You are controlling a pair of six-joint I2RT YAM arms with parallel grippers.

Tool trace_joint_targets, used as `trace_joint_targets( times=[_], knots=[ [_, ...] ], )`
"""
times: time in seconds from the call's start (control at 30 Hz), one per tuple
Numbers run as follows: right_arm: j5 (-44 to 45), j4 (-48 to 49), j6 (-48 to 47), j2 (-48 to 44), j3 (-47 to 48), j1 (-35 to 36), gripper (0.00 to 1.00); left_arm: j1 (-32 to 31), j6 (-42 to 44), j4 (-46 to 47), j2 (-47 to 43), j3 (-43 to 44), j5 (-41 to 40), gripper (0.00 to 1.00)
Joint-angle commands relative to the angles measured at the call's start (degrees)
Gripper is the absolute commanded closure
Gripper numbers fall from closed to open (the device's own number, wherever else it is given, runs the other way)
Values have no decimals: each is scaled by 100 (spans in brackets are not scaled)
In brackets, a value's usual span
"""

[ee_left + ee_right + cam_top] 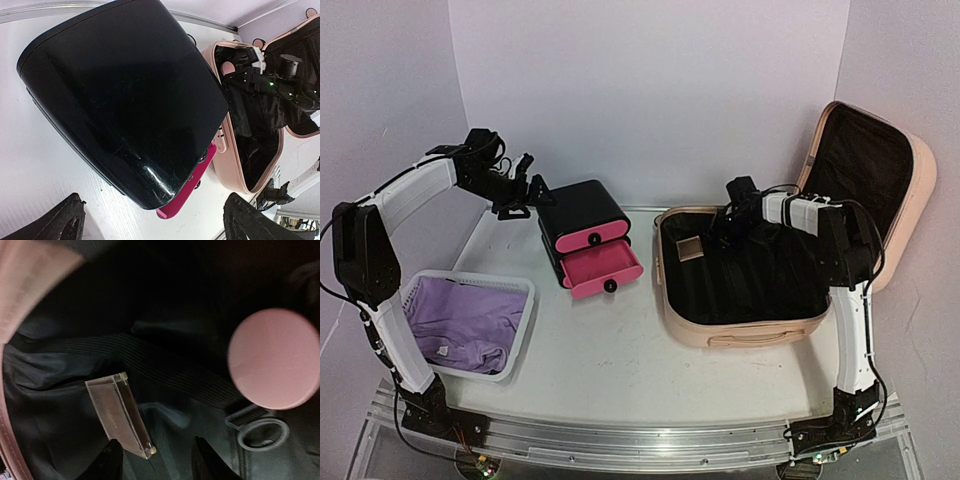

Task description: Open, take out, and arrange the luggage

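Observation:
The peach-pink luggage [740, 330] lies open at the right of the table, its lid [910, 200] standing up and its black lining showing. My right gripper [725, 228] is open inside it at the back left. In the right wrist view the gripper [159, 462] hangs just above a small clear brownish case [117, 412], also seen from above [690, 250]; one finger [112, 460] is over the case's near corner. A round pink disc [275, 357] lies blurred to the right. My left gripper [533, 190] is open and empty above the drawer box's back left.
A black drawer box [588, 235] with pink drawers, the lower one pulled out [608, 270], stands left of the luggage. A white mesh basket [515, 345] holds purple cloth [460, 320] at the front left. A black strap [165, 365] and grey buckle ring [262, 432] cross the lining.

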Motion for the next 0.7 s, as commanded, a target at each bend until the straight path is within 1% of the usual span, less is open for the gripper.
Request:
trace_joint_targets(
  times=[0.0, 0.23, 0.33, 0.67],
  knots=[
    [-490, 46, 237, 228, 501, 50, 57, 32, -9, 198, -130, 10, 84, 3],
    [-781, 176, 237, 543, 715, 51, 59, 32, -9, 201, -128, 15, 107, 3],
    [-856, 274, 312, 599, 735, 51, 63, 32, -9, 203, -125, 10, 106, 3],
    [-1171, 614, 518, 683, 781, 81, 70, 37, -18, 202, -95, 7, 133, 3]
  ],
)
